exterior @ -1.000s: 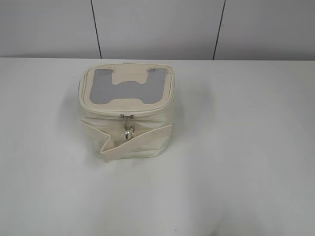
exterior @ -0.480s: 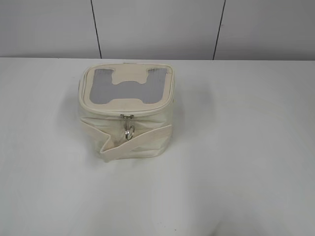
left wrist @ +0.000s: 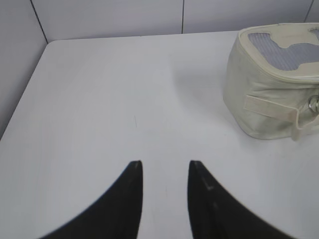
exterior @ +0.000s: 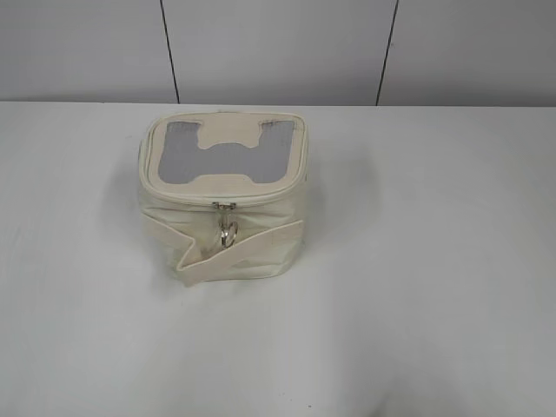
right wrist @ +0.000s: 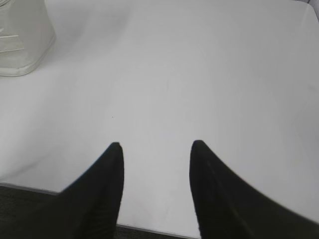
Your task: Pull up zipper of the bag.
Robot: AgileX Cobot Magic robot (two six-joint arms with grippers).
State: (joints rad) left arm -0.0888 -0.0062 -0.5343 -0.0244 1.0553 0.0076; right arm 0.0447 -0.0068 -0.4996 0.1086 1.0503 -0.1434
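Observation:
The cream-white bag (exterior: 221, 195) stands upright on the white table, left of centre in the exterior view. Its cream top carries a grey H-shaped mesh panel. The zipper (exterior: 224, 207) runs round the top rim; its silver slider sits at the front middle and the ring pull (exterior: 228, 234) hangs below it over the wrapped strap. The bag also shows at the right edge of the left wrist view (left wrist: 271, 84) and at the top left corner of the right wrist view (right wrist: 22, 40). My left gripper (left wrist: 165, 163) is open and empty, well short of the bag. My right gripper (right wrist: 157, 144) is open and empty near the table's front edge.
The white table (exterior: 417, 287) ends at a grey panelled wall (exterior: 278, 48) behind the bag. The table's near edge (right wrist: 149, 230) shows under the right gripper. Neither arm shows in the exterior view.

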